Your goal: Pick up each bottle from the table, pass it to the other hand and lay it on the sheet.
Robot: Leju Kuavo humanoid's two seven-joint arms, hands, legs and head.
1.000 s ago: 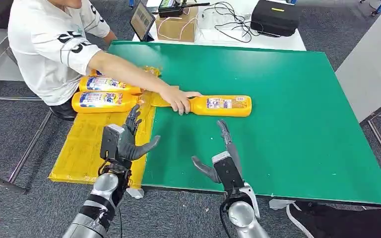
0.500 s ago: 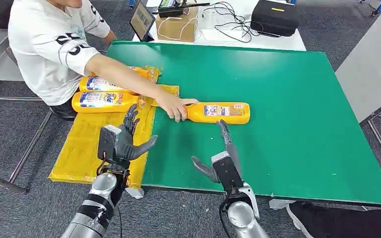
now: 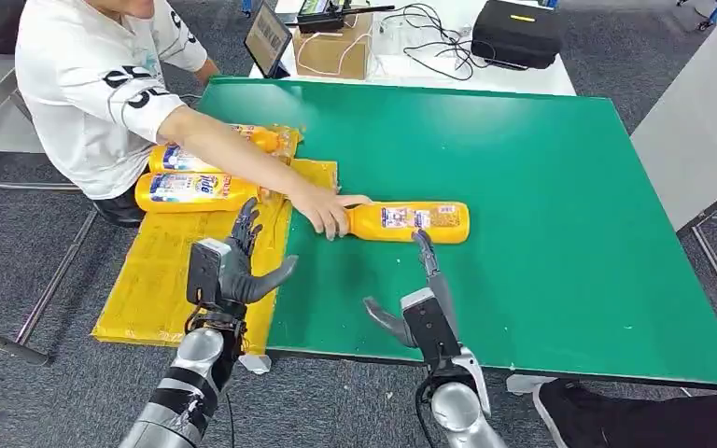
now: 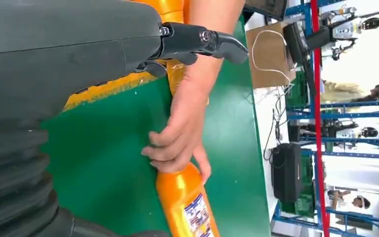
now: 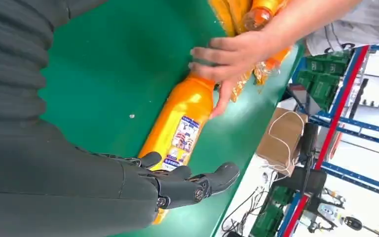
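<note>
Both hands, left hand (image 3: 231, 268) and right hand (image 3: 422, 301), hover open-fingered.

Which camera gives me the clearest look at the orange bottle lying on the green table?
The head view: the orange plastic bottle lies whole on the green table, a person's hand on its neck end. The right wrist view shows its body and label, partly behind the right hand's fingers. The left wrist view shows part of it.
</note>
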